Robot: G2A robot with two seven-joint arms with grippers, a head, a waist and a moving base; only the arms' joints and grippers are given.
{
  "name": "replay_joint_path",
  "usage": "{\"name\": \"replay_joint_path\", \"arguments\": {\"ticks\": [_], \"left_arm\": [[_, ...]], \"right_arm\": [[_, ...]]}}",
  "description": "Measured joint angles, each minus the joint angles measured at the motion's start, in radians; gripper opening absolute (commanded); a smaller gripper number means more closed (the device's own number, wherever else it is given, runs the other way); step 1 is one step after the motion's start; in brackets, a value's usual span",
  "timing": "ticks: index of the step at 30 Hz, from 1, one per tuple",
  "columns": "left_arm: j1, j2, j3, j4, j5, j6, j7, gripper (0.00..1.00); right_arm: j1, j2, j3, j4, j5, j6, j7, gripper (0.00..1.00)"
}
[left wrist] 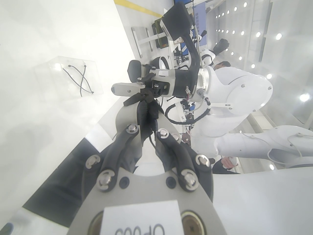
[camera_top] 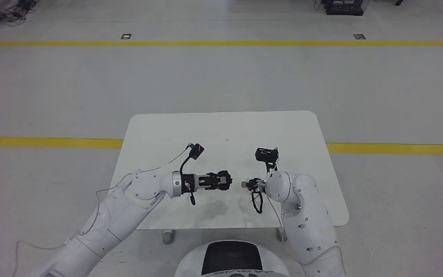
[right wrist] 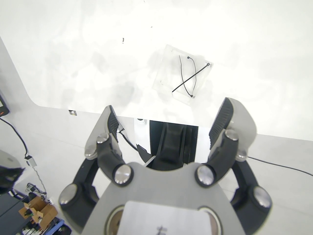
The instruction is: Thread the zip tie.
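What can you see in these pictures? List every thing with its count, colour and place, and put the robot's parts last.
table: one, white, under both arms
clear tray: one, transparent, on the table
zip ties: three, black, crossed inside the clear tray
held zip tie: one, black, apparently pinched between the left tool's tips
floor lines: two, yellow, one beyond the table, one passing behind it
left tool: one, grey with black pads, shut on the held zip tie, above the table's near part
right tool: one, grey with black ribbed pads, open, facing the left tool
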Motion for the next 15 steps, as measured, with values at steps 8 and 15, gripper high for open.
{"name": "replay_joint_path", "arguments": {"ticks": [8, 15], "left_arm": [[0.0, 0.0, 0.0, 0.0, 0.0, 0.0, 0.0, 0.0], [0.0, 0.0, 0.0, 0.0, 0.0, 0.0, 0.0, 0.0]], "right_arm": [[0.009, -0.013, -0.049, 0.016, -0.156, 0.001, -0.012, 1.0], [0.05, -0.033, -0.055, 0.098, -0.157, 0.001, 0.002, 1.0]]}}
